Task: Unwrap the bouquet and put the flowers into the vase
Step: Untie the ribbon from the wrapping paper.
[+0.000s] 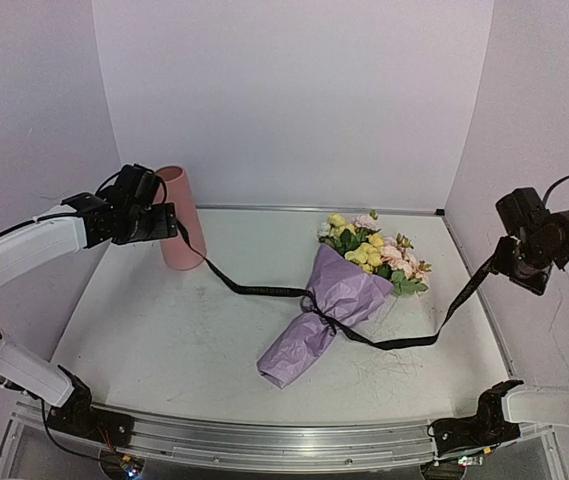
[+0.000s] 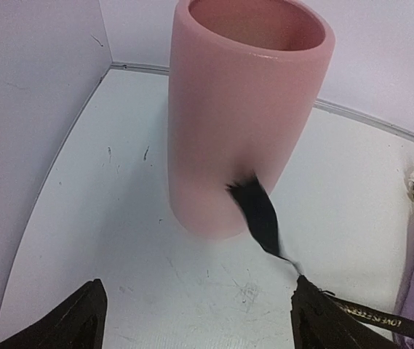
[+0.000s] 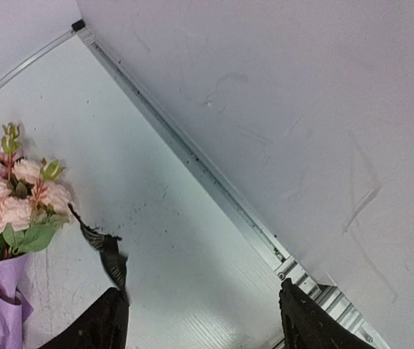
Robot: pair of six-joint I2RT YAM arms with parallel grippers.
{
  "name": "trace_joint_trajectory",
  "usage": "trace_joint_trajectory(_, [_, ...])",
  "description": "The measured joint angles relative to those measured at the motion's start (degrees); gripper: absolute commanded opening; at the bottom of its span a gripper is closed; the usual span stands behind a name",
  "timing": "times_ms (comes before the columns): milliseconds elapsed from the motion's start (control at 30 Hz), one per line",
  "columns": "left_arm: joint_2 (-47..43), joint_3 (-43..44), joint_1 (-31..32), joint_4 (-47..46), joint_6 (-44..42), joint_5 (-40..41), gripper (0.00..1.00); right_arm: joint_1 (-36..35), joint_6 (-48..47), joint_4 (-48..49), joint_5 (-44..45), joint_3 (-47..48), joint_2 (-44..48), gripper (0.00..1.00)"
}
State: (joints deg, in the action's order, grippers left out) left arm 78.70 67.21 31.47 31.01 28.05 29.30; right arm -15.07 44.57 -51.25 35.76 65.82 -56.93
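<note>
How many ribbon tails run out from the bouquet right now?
2. One tail stretches left toward the left gripper by the vase; the other tail stretches right toward the right gripper.

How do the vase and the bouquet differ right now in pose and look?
The vase stands upright at the far left; the bouquet lies on its side mid-table. The vase is smooth, plain salmon-pink; the bouquet is crinkled lilac paper, black ribbon around its waist. The vase's mouth is empty; the bouquet holds the flowers. Both rest on the table.
</note>
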Motion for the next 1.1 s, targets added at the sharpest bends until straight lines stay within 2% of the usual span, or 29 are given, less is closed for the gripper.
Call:
trace_joint_trajectory(133, [-0.4, -0.2, -0.1, 0.0, -1.1, -3.4, 0.93, 0.0, -1.4, 3.2, -8.5, -3.0, 0.3, 0.90])
trace_joint_trajectory(267, [-0.9, -1.1, 0.0, 0.0, -2.7, -5.4, 0.96, 0.0, -3.3, 8.1, -17.9, -5.9, 0.2, 0.96])
trace_joint_trajectory(433, [-3.3, -2.2, -0.1, 0.0, -4.5, -10.8, 0.94, 0.0, -4.3, 16.1, -31.0, -10.9, 0.1, 0.92])
trace_joint_trajectory(633, [-4.0, -3.2, -0.1, -1.5, -5.7, -26.6, 0.91, 0.0, -3.5, 26.4, -43.2, -16.4, -1.9, 0.88])
trace_joint_trajectory(733, [-3.1, -4.6, -0.1, -2.4, -5.8, -33.7, 0.86, 0.0, -2.2, 32.7, -48.4, -19.5, -3.0, 0.87])
trace_joint_trajectory(933, [1.7, -7.2, 0.5, -5.3, -5.2, -47.3, 0.82, -1.5, 0.0, 42.8, -53.6, -21.6, -8.5, 0.87])
trace_joint_trajectory(1100, [5.3, -9.7, 4.6, -7.0, -3.2, -51.6, 0.82, -5.4, 1.4, 48.7, -54.4, -21.6, -14.4, 0.86])
